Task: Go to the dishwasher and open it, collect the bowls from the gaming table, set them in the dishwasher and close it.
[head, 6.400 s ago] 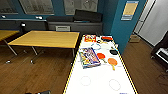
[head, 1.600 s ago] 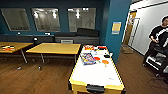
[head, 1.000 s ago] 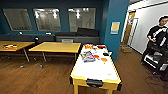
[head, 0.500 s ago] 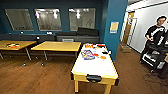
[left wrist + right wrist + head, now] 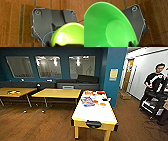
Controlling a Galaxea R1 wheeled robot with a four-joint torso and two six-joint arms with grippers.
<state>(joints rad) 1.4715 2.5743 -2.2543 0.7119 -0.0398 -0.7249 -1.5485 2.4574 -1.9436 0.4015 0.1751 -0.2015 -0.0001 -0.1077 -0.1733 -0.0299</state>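
The gaming table (image 5: 93,114) stands a little way ahead in the head view, white-topped, with colourful boxes (image 5: 87,100) and small orange and red items at its far end. A lime-green bowl (image 5: 68,35) hangs over the wooden floor in the left wrist view, with my left gripper (image 5: 48,44) shut on its rim. The same green bowl (image 5: 105,27) shows large in the right wrist view, and my right gripper (image 5: 132,44) is shut on its edge. The dishwasher is out of view.
Two yellow tables (image 5: 58,93) (image 5: 13,92) stand to the left of the gaming table. A blue pillar (image 5: 113,74) rises behind it, and a dark bench (image 5: 77,84) runs along the back wall. A person (image 5: 155,84) with a control rig stands at the right by a doorway.
The whole head picture has shifted: the camera has backed away from the gaming table, which looks smaller and farther off. The person stays at the right.
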